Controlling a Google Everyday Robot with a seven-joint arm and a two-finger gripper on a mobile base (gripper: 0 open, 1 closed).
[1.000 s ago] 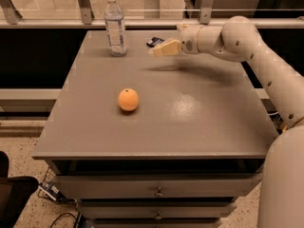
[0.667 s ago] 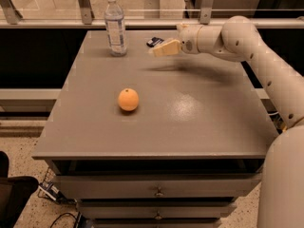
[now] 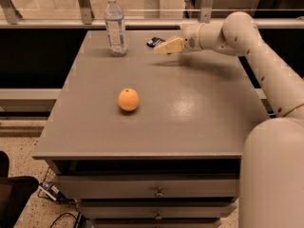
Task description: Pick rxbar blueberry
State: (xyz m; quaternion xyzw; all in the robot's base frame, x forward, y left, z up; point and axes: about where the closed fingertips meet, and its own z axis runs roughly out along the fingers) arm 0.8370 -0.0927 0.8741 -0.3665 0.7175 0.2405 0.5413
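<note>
- Your pincer (image 3: 160, 48) hung above the far part of the worktop (image 3: 199, 127), a little right of the middle, with its pale tip pointing left.
- You could not tell from this view whether the pincer was spread or pressed together; it showed only as one tan wedge.
- The bar (image 3: 154, 42), a small dark flat packet, lay on the worktop close to the far edge.
- It sat just beside the pincer's tip, on the far left side of it. Whether the two were touching could not be told.
- The right end of the bar was hidden behind the pincer.
- The bottle (image 3: 115, 27) stood upright near the far edge, left of the bar and apart from it. It was clear, with a white cap.
- The orange (image 3: 128, 99) rested on the worktop left of the middle, on the near side, well apart from both the bar and the pincer.
- Your arm (image 3: 268, 72) came in from the right, ran up along the worktop's right edge, and bent at a rounded joint towards the left, where the pincer was.
- A soft shadow (image 3: 199, 64) lay on the worktop under the pincer and wrist.
- Below the worktop were drawers (image 3: 156, 190) with small knobs.
- Cables (image 3: 54, 194) lay on the floor at the lower left.
</note>
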